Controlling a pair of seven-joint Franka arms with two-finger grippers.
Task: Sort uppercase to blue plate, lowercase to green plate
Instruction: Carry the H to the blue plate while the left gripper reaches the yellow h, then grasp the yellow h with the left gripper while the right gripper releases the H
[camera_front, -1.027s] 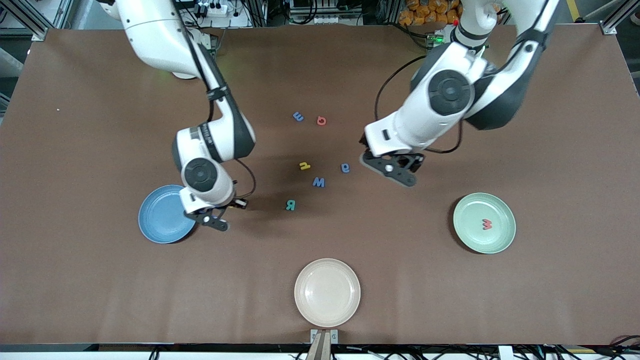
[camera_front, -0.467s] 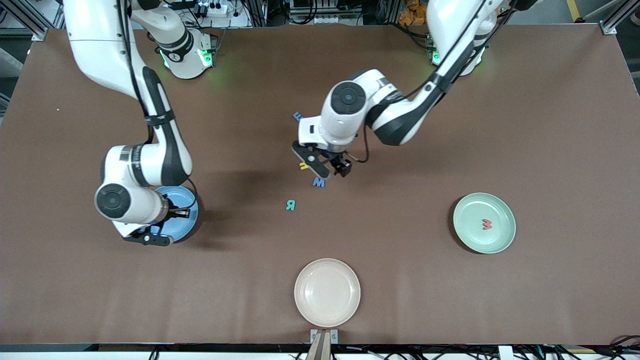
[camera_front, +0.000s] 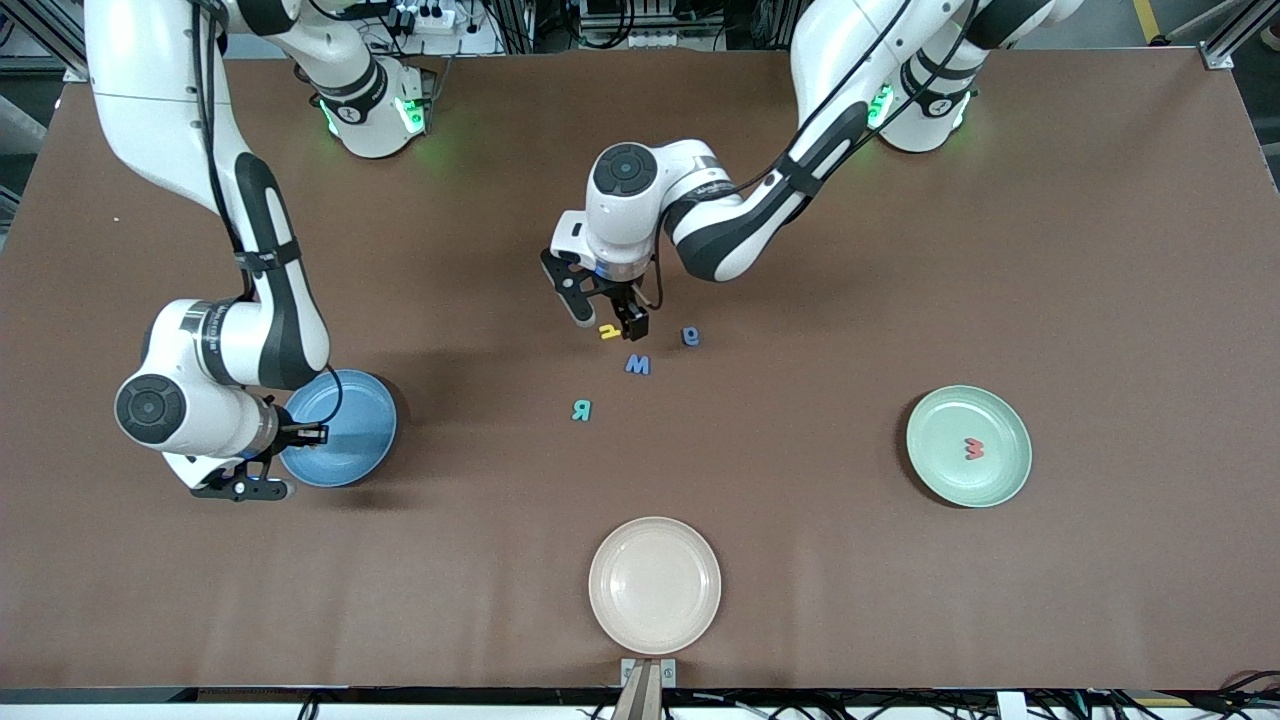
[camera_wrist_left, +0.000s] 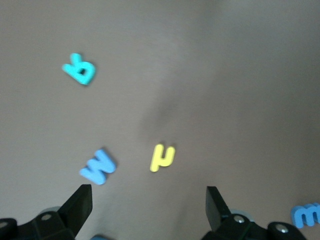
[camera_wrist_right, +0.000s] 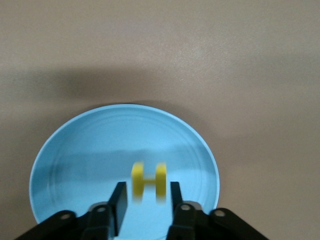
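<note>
Right gripper (camera_wrist_right: 145, 202): over the blue plate (camera_front: 345, 440), near the bench's right-arm end, about midway between the robot edge and the camera edge. Fingers parted; the yellow H (camera_wrist_right: 148, 181) shows between the fingertips, a gap on each side, blurred, over the plate's floor. Cannot tell whether it has landed or is in the air.

Left gripper (camera_front: 601, 312): low over the letter cluster at mid-bench, fingers (camera_wrist_left: 80, 204) spread wide, gripping nothing. The hooked yellow letter (camera_front: 609, 331) lies flat on the bench between the two fingers, touching neither.

Cluster: blue M/W (camera_front: 638, 364) just beside the yellow one, toward the camera edge; teal R (camera_front: 581, 410) nearer the camera edge again; round blue letter (camera_front: 691, 336) beside the yellow one, toward the left-arm end. All flat, apart from one another.

Green plate (camera_front: 1000, 482): near the left-arm end, holding the red m/w (camera_front: 974, 449) flat on its floor.

Cream plate (camera_front: 610, 610): at the middle of the camera edge.
</note>
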